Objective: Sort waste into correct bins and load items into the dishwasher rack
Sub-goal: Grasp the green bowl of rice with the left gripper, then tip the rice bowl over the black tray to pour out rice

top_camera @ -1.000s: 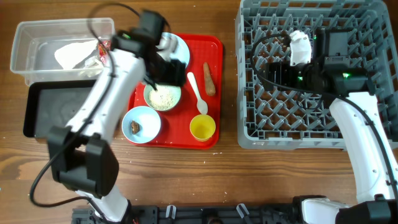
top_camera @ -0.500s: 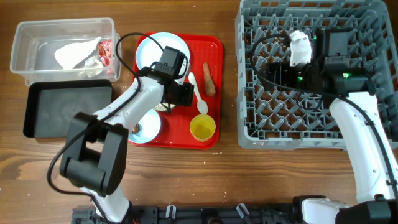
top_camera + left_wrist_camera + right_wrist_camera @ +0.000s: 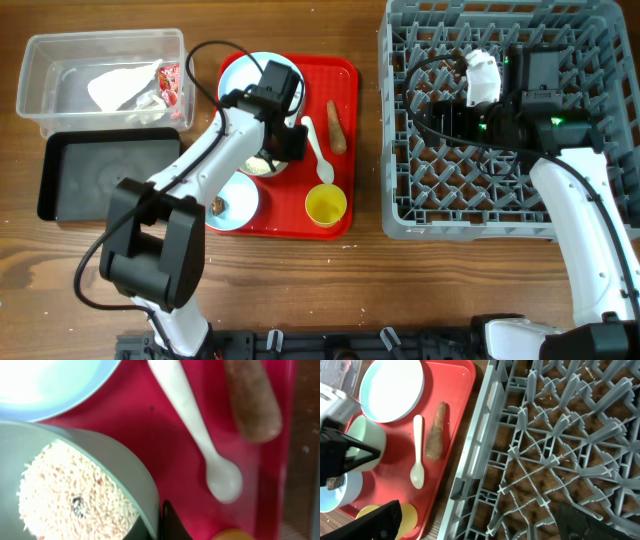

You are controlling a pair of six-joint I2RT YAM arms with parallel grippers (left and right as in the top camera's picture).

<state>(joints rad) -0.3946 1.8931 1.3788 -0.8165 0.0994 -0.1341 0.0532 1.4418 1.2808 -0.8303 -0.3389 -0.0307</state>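
Observation:
My left gripper is shut on the right rim of the pale green bowl, which holds white rice grains. The bowl sits on the red serving tray. Beside it lie the white spoon and the brown food stick. The pale blue plate, the light blue bowl with a brown lump and the yellow cup are also on the tray. My right gripper hangs open over the grey dishwasher rack.
At the back left, the clear tub holds crumpled white paper and a red wrapper. In front of it lies the black tray. A strip of bare wood separates the red tray from the rack.
My left arm swung from above the plate down to the green bowl and its jaws closed on the bowl's rim. The right arm has not moved.

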